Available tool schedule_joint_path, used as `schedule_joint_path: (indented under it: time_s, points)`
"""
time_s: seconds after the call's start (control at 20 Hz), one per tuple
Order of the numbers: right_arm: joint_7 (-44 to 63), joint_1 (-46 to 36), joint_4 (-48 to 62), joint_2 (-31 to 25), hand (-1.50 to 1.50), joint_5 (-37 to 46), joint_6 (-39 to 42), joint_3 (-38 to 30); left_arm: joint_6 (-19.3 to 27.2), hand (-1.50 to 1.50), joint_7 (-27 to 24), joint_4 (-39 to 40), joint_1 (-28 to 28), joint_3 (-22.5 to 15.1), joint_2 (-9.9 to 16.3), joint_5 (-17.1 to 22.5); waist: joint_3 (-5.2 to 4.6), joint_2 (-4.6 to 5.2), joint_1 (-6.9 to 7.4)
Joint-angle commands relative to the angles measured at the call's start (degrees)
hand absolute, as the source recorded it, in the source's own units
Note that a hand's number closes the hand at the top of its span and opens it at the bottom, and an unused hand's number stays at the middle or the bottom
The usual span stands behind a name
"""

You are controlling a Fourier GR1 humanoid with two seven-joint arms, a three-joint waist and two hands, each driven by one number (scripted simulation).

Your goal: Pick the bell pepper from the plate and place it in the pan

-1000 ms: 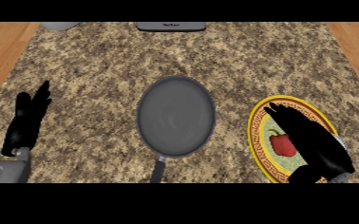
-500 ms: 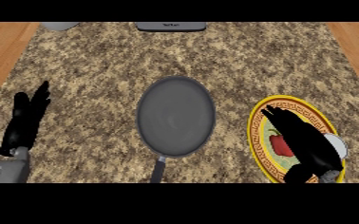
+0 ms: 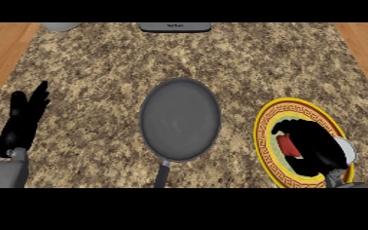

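Observation:
A red bell pepper lies on a round plate with a yellow and dark patterned rim, at the lower right of the counter. My right hand is over the plate with its fingers curled round the pepper, hiding most of it. A dark grey pan sits in the middle of the counter, its handle pointing toward the near edge. My left hand rests open at the left edge, fingers up.
A grey appliance stands at the back edge and a pale round object shows at the back left. Wooden strips border the speckled stone counter on both sides.
My right hand has moved left over the plate and curled its fingers round the bell pepper. The left hand has stayed still.

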Motion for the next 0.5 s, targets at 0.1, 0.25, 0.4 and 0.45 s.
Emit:
schedule_joint_path:
  time_s: [0.1, 0.25, 0.4, 0.45]
  points:
    - [-3.76, -4.47, 6.49, 1.62, 1.5, 3.6, -5.51, -1.73, -0.99, 0.0, 0.7, -0.48, 0.19, 1.06, -0.74, -1.33, 0.0, 0.02, 0.15]
    - [-0.92, -0.57, -2.93, 1.75, 1.5, 3.98, -0.93, -1.65, 1.39, 0.0, 2.49, -3.37, 0.24, -0.02, -3.59, -3.4, -0.01, -0.04, -0.07]
    - [-5.08, 0.22, 3.51, 1.28, 1.5, 3.33, -3.38, -3.97, -1.08, 0.0, -0.16, 2.63, -3.32, 2.94, -1.62, -2.62, -0.01, 0.03, -0.16]
    - [-4.5, 4.22, -0.06, 0.53, 1.5, 3.52, -1.96, -2.92, -2.75, 0.0, -2.73, 4.06, -1.47, 3.67, -1.15, -1.5, -0.02, 0.0, -0.28]
